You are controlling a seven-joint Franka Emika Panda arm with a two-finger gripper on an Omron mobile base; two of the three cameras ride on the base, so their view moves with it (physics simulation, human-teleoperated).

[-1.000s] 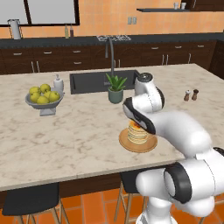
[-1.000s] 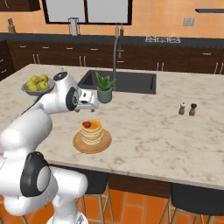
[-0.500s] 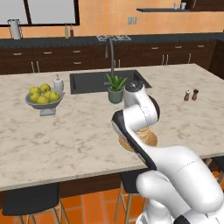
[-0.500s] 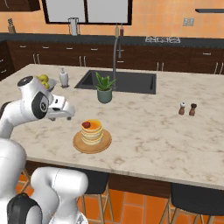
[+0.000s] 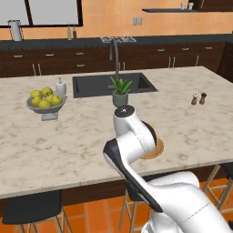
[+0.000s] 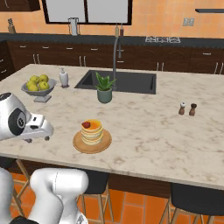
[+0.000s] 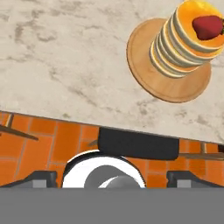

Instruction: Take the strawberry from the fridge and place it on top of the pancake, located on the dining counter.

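On the marble surface (image 6: pixel 144 131) a grey bowl (image 6: pixel 38 90) holds a heap of yellow fruit (image 6: pixel 37 82), with a small white bottle (image 6: pixel 64 78) just beside it. A small pot (image 6: pixel 104 95) carries a spiky green plant (image 6: pixel 104 81) and stands at the near edge of the dark inset sink (image 6: pixel 127 81). Two little shakers (image 6: pixel 187 109), one pale and one dark, stand close together well off to the right.

The pancake (image 6: pixel 92 131) is a stack of tan discs with pale edges, resting on a round wooden plate (image 6: pixel 78 145). The strawberry (image 6: pixel 86 124) lies on top of the stack, off-centre toward one edge, red and small against the orange-brown top layer. In my hand view the strawberry (image 7: pixel 208 26) looks wedge-shaped and glossy.

My pincer (image 6: pixel 40 133) hangs to the left of the plate, at the surface's near edge, clear of the stack. Its fingers (image 7: pixel 40 178) stand wide apart and hold nothing.
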